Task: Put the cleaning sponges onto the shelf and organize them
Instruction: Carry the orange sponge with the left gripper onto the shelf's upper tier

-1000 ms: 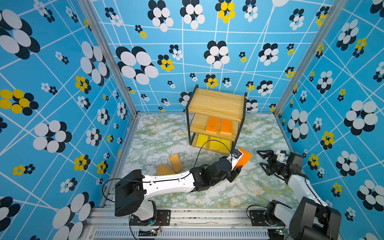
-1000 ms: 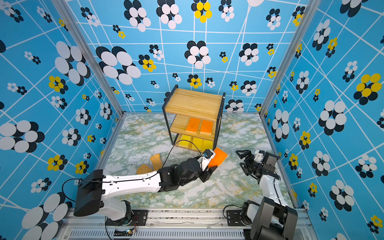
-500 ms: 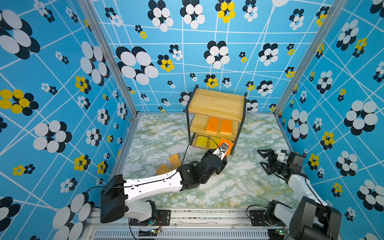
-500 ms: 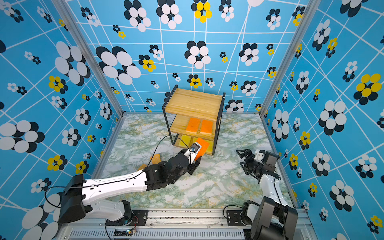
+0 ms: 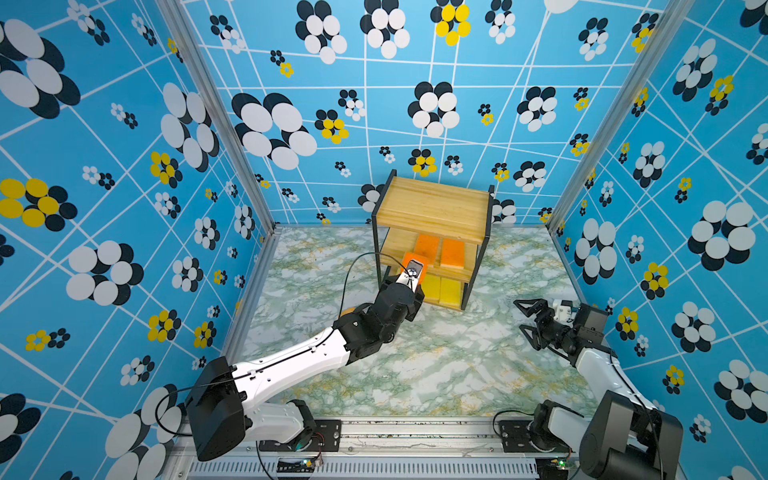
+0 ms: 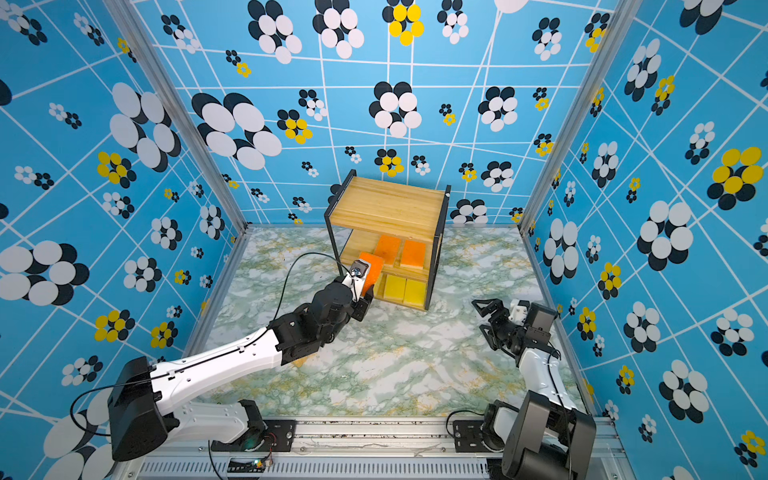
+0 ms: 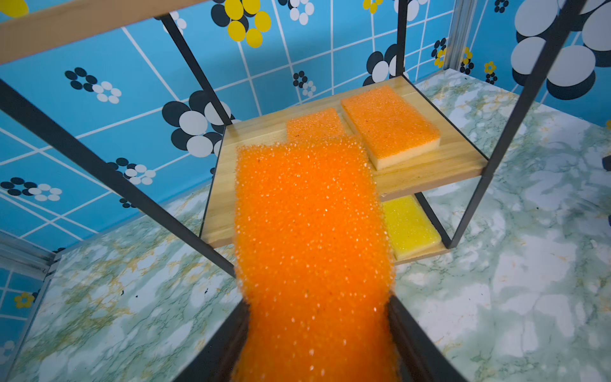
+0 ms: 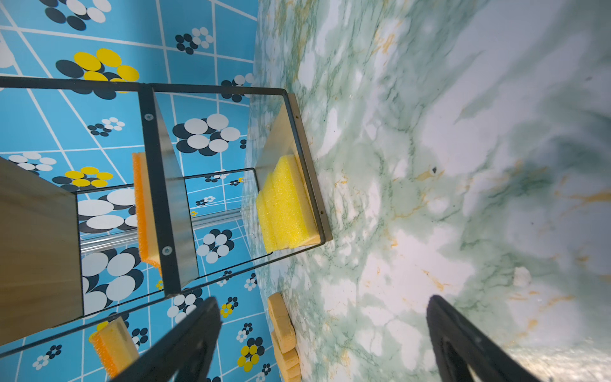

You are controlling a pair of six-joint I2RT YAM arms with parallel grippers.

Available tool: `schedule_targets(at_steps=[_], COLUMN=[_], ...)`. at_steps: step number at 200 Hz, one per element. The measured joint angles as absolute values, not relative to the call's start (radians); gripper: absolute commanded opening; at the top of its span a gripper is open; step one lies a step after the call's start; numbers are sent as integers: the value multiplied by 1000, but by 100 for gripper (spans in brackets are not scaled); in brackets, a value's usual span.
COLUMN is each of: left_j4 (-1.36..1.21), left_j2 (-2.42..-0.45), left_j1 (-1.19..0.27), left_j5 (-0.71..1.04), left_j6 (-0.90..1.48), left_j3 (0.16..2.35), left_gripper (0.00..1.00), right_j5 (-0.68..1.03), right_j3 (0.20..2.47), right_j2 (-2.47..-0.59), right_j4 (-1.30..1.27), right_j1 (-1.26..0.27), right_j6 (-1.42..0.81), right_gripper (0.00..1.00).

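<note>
The shelf stands at the back of the marble table. My left gripper is shut on an orange sponge, held at the front left of the middle tier. Two orange sponges lie on that tier. Yellow sponges lie on the bottom tier. Two tan sponges lie on the table, mostly hidden under the left arm in both top views. My right gripper is open and holds nothing.
The shelf's top board is bare. Black frame posts stand either side of the held sponge. Patterned blue walls enclose the table on three sides, and the arm bases sit on a rail at the front edge.
My left gripper has carried the orange sponge from the right front of the shelf leftward and up to the middle tier. The right arm has stayed put.
</note>
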State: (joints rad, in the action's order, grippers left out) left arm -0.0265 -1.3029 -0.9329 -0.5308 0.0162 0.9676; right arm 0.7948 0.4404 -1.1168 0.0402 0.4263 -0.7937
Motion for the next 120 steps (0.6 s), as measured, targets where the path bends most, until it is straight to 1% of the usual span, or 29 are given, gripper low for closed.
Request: schedule_targets(at_steps=[68, 120], left_j4=[-85, -122], left_j2=[-1398, -1405], left_j1=[-837, -801], left_j5=[-493, -459], left_j6=[5, 3], left_j3=[968, 978], left_gripper=[58, 58], right_j5=[795, 795], right_j3=[440, 441], right_j2=[-1118, -1118], right_j4=[39, 40], right_j1=[426, 426], right_j6=[-793, -793], right_gripper=[99, 99])
